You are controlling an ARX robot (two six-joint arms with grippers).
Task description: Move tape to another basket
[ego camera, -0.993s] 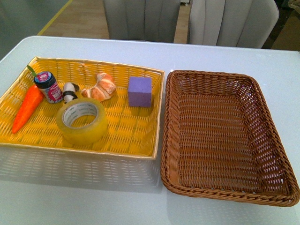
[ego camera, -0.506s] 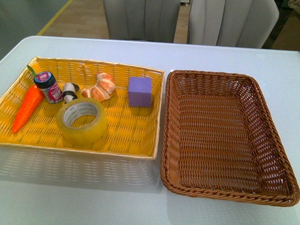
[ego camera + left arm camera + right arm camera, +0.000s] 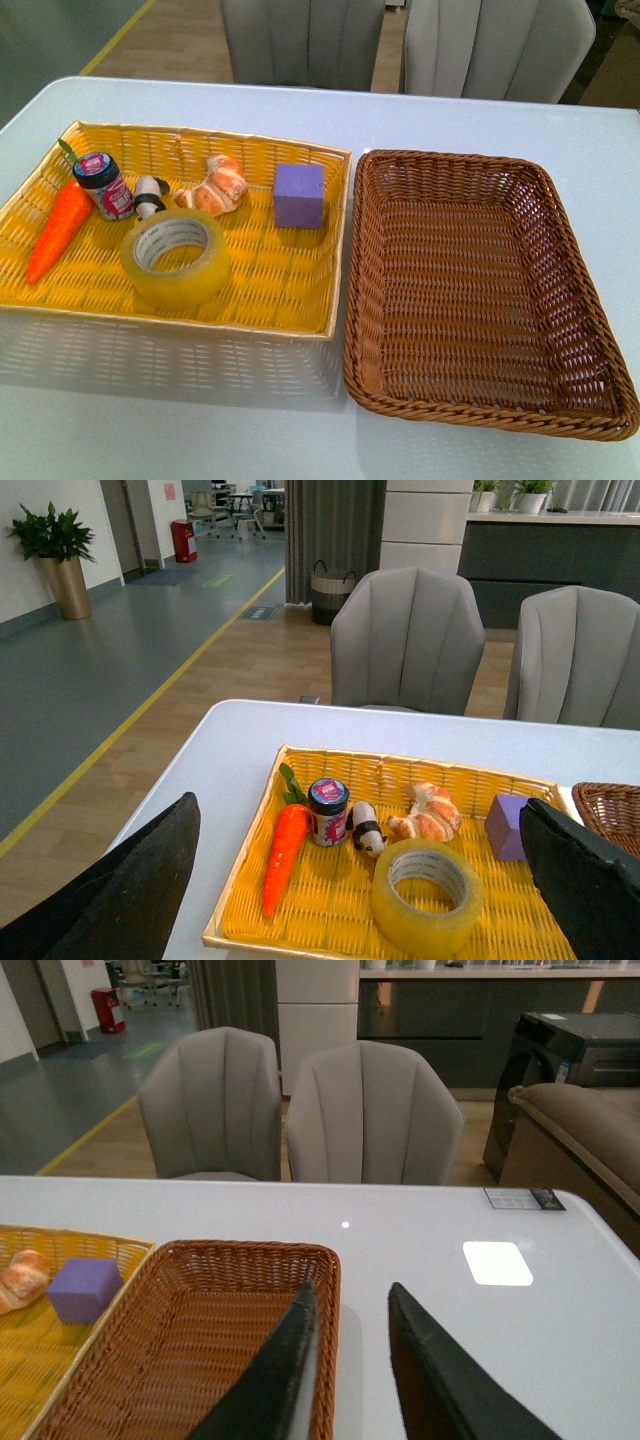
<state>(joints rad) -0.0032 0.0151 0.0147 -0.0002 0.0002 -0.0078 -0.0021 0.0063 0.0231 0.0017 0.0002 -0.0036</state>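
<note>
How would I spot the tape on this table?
Look at the shallow bright yellow woven tray left of the deep brown wicker basket. Near its front edge lies the wide roll of yellowish translucent tape, flat, hole upward. It is the only ring there, larger than the purple cube.

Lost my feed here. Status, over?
Left end effector open, right end effector narrowly parted, both empty. Tape flat in yellow tray, untouched. Basket empty; nothing on top of tape.
</note>
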